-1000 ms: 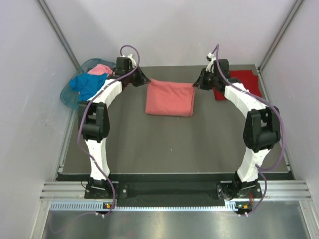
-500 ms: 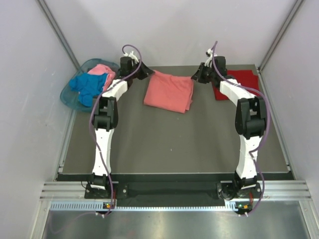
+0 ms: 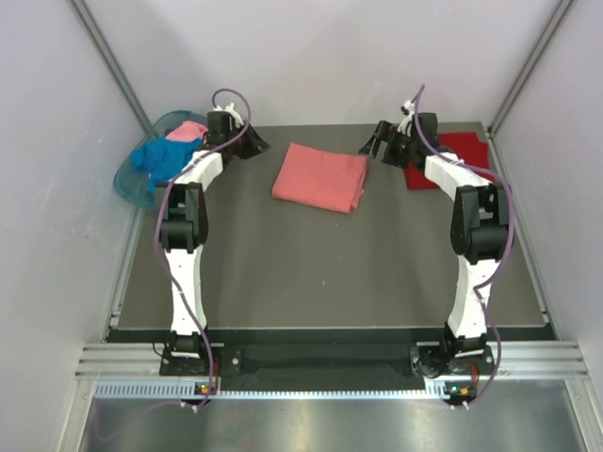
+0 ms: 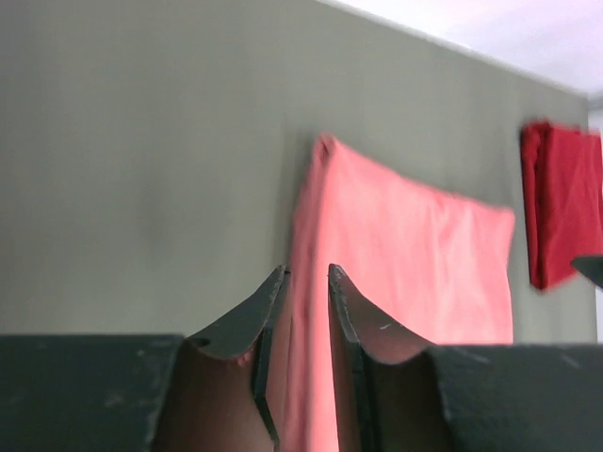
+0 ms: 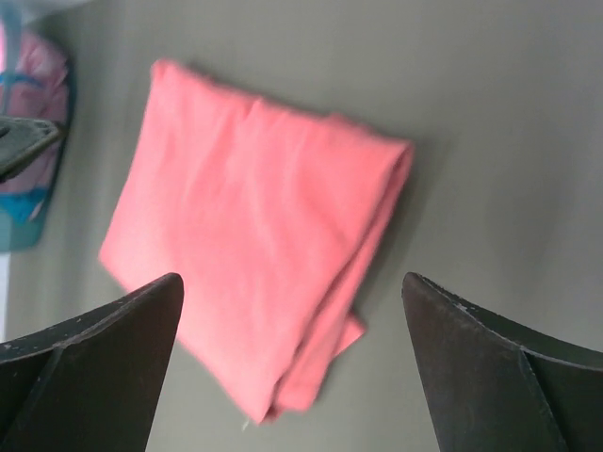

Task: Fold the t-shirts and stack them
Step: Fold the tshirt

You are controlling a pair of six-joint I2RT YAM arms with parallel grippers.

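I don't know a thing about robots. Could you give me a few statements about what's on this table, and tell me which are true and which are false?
1. The salmon t-shirt lies folded on the table, between the left gripper and the right gripper. True.
2. The right gripper is clamped on the salmon t-shirt. False: its jaws stand wide open and hold nothing.
3. The dark red t-shirt is in the basket. False: it lies folded on the table at the far right.
4. The teal basket holds a blue t-shirt and a pink t-shirt. True.
5. The salmon t-shirt is stacked on the dark red one. False: they lie apart.
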